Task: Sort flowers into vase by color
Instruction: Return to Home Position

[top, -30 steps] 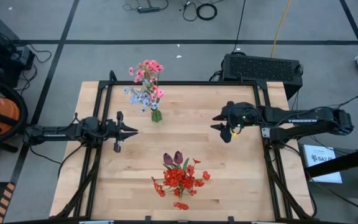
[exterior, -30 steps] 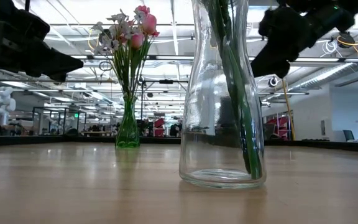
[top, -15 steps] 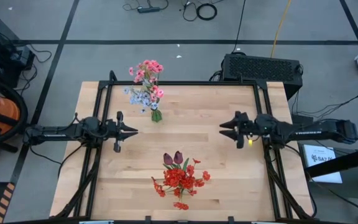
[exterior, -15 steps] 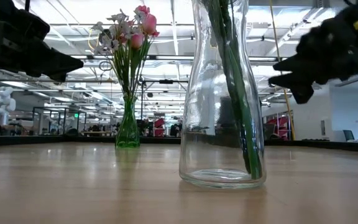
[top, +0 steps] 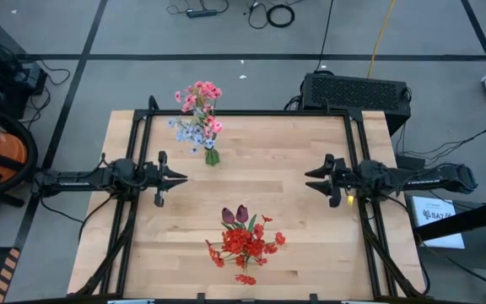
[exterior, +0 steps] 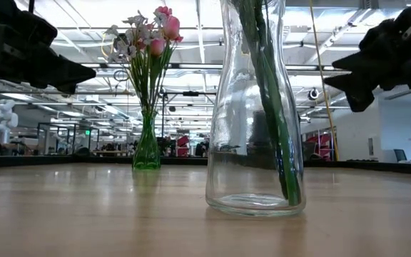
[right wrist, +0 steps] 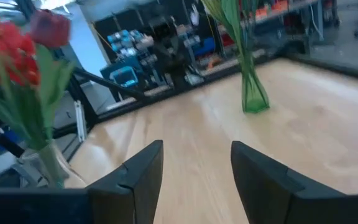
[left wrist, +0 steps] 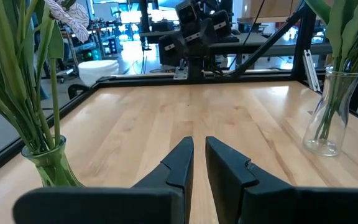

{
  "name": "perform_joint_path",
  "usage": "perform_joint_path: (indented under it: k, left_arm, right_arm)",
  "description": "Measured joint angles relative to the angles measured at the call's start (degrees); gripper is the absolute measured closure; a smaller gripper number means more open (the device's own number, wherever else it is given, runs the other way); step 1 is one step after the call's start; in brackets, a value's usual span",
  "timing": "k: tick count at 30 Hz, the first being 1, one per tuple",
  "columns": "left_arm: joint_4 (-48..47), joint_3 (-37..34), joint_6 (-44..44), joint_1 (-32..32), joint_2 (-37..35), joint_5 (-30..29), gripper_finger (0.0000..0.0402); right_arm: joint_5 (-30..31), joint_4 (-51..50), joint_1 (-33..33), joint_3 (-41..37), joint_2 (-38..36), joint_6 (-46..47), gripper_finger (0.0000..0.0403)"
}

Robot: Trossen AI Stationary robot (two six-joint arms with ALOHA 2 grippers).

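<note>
The wooden table (top: 260, 203) fills the middle of the high view; the left arm (top: 83, 179) lies stretched along its left side and the right arm (top: 420, 177) along its right, both pointing inward at one another; the left gripper (top: 182, 177) hangs over the boards with its fingers (left wrist: 182, 158) drawn almost together, only a slit between them and nothing held; the right gripper (top: 309, 179) sits well apart from it near the right rail, fingers (right wrist: 143, 168) partly open and empty; between them, toward the near edge by the low camera, stands the transparent vase (exterior: 255, 143), upright, green stems inside it; above its mouth spread the red clusters (top: 247, 243) with the dark maroon tulips (top: 236, 215) just beside them; across the table, closer to the left arm's side, stands the slim green vase (top: 213, 157), upright too; it carries the pink blossoms (top: 201, 93) at the top and the pale blue-lavender sprigs (top: 191, 131) lower down; neither gripper touches either vase.
</note>
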Motion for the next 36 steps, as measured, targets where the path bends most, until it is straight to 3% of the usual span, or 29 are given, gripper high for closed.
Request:
perform_joint_path:
  k: [9, 36]
  left_arm:
    - [0.0, 0.0, 0.0, 0.0, 0.0, 0.0, 0.0352]
    - [0.0, 0.0, 0.0, 0.0, 0.0, 0.0, 0.0352]
  right_arm:
    - [-0.1, -11.7, -0.1, 0.0, -15.8, -3.0, 0.0222]
    - [-1.8, -12.3, -0.2, 0.1, -13.8, -2.4, 0.0222]
